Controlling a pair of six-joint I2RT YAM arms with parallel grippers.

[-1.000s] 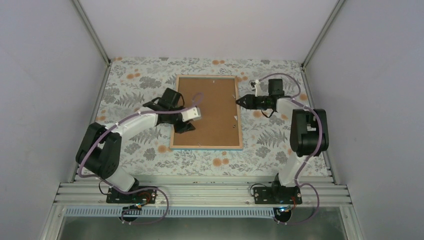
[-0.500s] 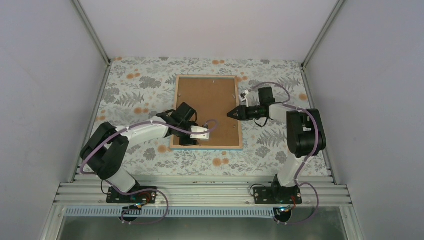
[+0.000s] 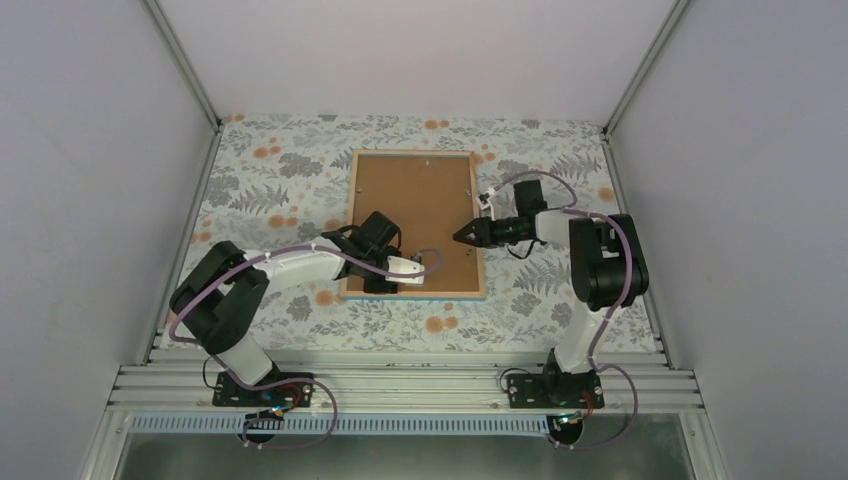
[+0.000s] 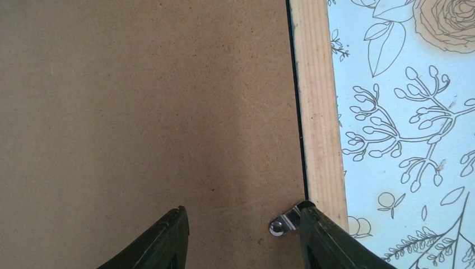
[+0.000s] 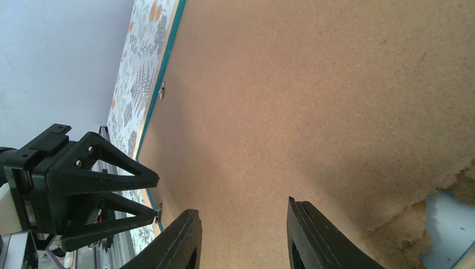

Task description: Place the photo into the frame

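The frame (image 3: 415,295) lies face down on the floral cloth, its light wood back edge up, with the brown backing board (image 3: 415,205) set in it. The photo is hidden. My left gripper (image 3: 372,284) is open and empty over the frame's near-left corner. In the left wrist view (image 4: 243,216) its right finger (image 4: 322,235) is against a small metal tab (image 4: 284,222) beside the wood edge (image 4: 319,123). My right gripper (image 3: 460,236) is open and empty, low over the board's right side (image 5: 243,216). It faces the left gripper (image 5: 155,196).
The floral tablecloth (image 3: 270,170) surrounds the frame. Grey walls close in the back and both sides. The board's surface is torn near the right edge (image 5: 437,207). A second metal tab (image 5: 162,89) sits farther along the frame's left edge.
My left gripper has moved from the frame's left middle toward its near-left corner. My right gripper has moved nearer along the right edge and in over the board.
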